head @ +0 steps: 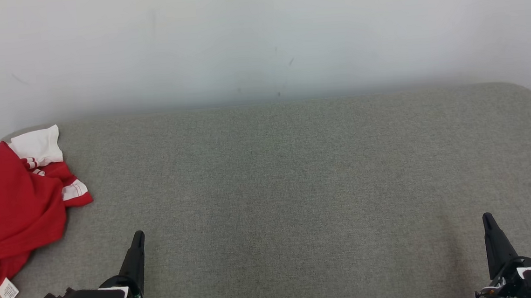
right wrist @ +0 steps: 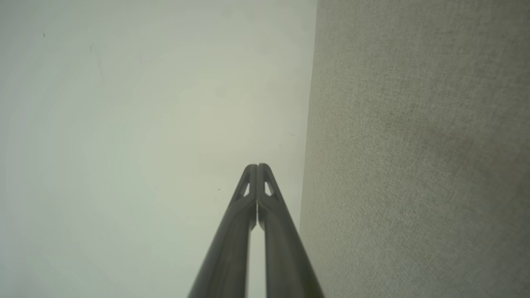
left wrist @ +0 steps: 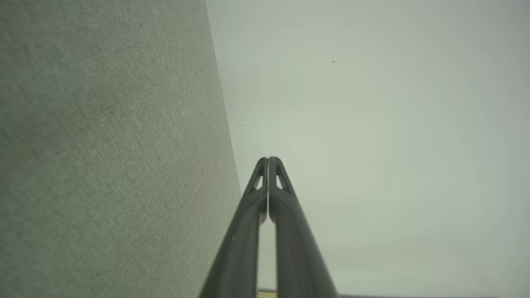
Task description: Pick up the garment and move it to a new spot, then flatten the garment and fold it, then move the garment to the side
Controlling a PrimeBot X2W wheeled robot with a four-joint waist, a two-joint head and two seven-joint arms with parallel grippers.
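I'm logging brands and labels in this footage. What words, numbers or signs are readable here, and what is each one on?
White tag at the hem of the red garment: fine print, too small and blurred to read.
Red marks on the garment's white part: cannot tell whether they are letters or stripes.
No text can be read.

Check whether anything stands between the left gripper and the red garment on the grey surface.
Nothing visible does. Between the left gripper and the red garment, crumpled at the left edge, lies just the grey surface itself. The fingers are shut.
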